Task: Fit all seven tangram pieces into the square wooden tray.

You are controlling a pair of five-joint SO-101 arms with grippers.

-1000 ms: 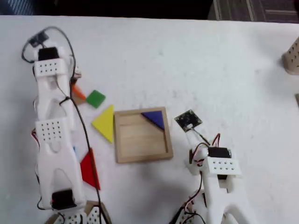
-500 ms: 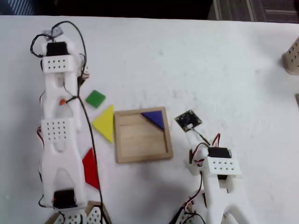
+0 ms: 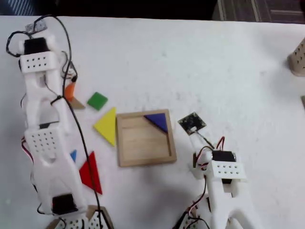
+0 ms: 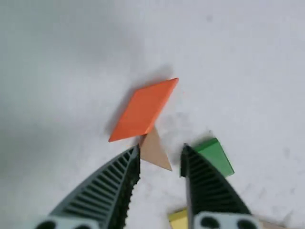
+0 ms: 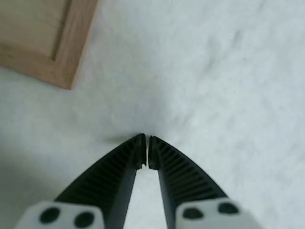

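**A:** Where is the square wooden tray (image 3: 143, 143) sitting?

**B:** It is lying flat on the white counter (image 3: 214, 62), between the two arms and closer to the right one. A dark blue triangle (image 3: 158, 120) is resting inside it, tucked into the far right corner. The rest of the tray floor is showing bare wood.

**A:** And the other pieces?

**B:** They are lying loose on the counter to the tray's left. The yellow triangle (image 3: 107, 125) is sitting just beside the tray's left rim, with the green square (image 3: 97, 101) a little farther out. The red triangle (image 3: 90, 172) is lying nearer the left arm's base, and a small light blue piece (image 3: 73, 155) is peeking out beside that arm. The orange parallelogram (image 4: 144, 109) and a small tan triangle (image 4: 155, 150) are lying corner to corner, near the green square.

**A:** What are the left jaws doing?

**B:** The left jaws are standing open and holding nothing. They are hovering at the tan triangle, which is showing in the gap between their tips. Whether they are touching it, I cannot tell.

**A:** And the right jaws?

**B:** The right jaws are pressing shut on nothing. They are pointing down at bare counter, just off one corner of the tray.
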